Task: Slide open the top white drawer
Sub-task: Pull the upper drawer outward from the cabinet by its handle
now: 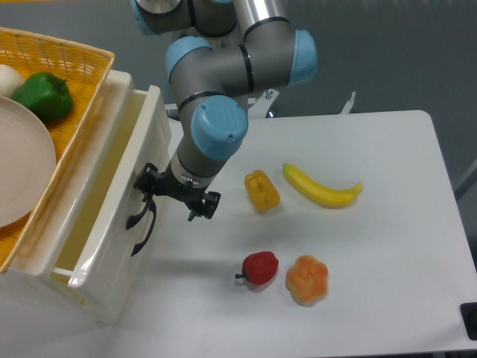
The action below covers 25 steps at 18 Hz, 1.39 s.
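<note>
Top white drawer (112, 201): cream-white glossy plastic, upper of two fronts in the cabinet (89, 294) at the table's left edge; it stands partly pulled out, its front panel well forward of the cabinet body and a strip of pale interior showing between the front and the basket above. Curved black handle (139, 216): on that front, hooked by the tool. Gripper (153, 186): black, two-fingered, set against the upper end of the handle; its fingers are crowded together with the handle and with a second black bracket on the wrist, but they stand wide open and merely hook behind the handle, not clamp it. Arm: grey with blue joint caps, reaching down from the top of the view to the drawer front. Lower drawer front: closed, only its panel edge visible beneath the open one. Yellow wicker basket (71, 60): on the cabinet top, holding a green pepper (42, 95) and a pale plate (22, 164). On the white table (387, 246), well apart from the cabinet: a yellow pepper (261, 189), a banana (321, 188), a red pepper (259, 268), an orange pepper (306, 279). Status, by judgement: opening well begun, perhaps a quarter of the travel; the remaining work is a continued straight pull and then release.
</note>
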Each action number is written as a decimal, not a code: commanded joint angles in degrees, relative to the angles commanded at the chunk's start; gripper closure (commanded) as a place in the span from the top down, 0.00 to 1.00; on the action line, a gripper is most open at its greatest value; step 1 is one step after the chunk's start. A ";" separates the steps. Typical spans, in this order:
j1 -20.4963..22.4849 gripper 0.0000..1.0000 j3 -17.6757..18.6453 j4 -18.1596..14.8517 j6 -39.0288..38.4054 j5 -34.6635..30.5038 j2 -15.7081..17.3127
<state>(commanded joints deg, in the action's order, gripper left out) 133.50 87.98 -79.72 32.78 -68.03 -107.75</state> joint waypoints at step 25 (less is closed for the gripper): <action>6.24 1.00 -1.14 3.52 0.27 0.00 -1.14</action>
<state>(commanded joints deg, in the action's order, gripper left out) 139.74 86.84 -76.20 33.05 -68.03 -108.90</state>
